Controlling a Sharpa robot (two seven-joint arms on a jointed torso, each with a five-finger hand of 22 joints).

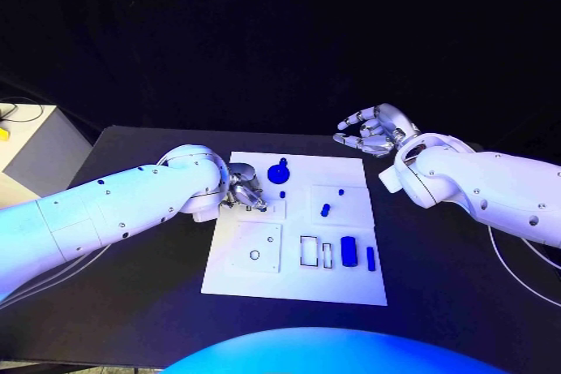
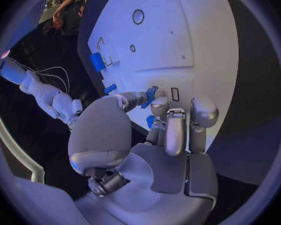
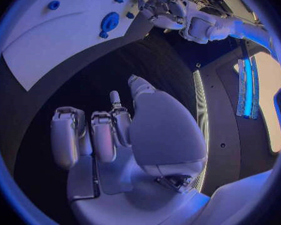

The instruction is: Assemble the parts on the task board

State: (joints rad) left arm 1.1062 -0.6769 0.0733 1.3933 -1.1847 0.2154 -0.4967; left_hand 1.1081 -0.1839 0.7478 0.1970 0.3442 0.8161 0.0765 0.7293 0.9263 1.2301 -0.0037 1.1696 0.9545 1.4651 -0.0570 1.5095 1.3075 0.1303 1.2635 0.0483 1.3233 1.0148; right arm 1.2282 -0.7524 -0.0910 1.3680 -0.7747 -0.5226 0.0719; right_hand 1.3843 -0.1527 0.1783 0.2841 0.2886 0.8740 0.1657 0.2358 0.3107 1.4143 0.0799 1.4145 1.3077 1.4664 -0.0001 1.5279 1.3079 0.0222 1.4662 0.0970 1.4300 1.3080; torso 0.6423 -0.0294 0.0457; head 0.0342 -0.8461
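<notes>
White rectangular task board point(image 1: 293, 289): several small blue plastic parts point(image 1: 349, 247) lie loose; assembly judged incomplete. Left hand point(image 1: 245, 187) pinches one small blue part point(image 2: 151, 95) over the board. Right hand point(image 1: 372, 131) beyond the board, fingers curled, empty

Blue light washes the white task board point(image 1: 293, 285) brightly; beyond it the room is dark; wrist views bend straight edges.
</notes>
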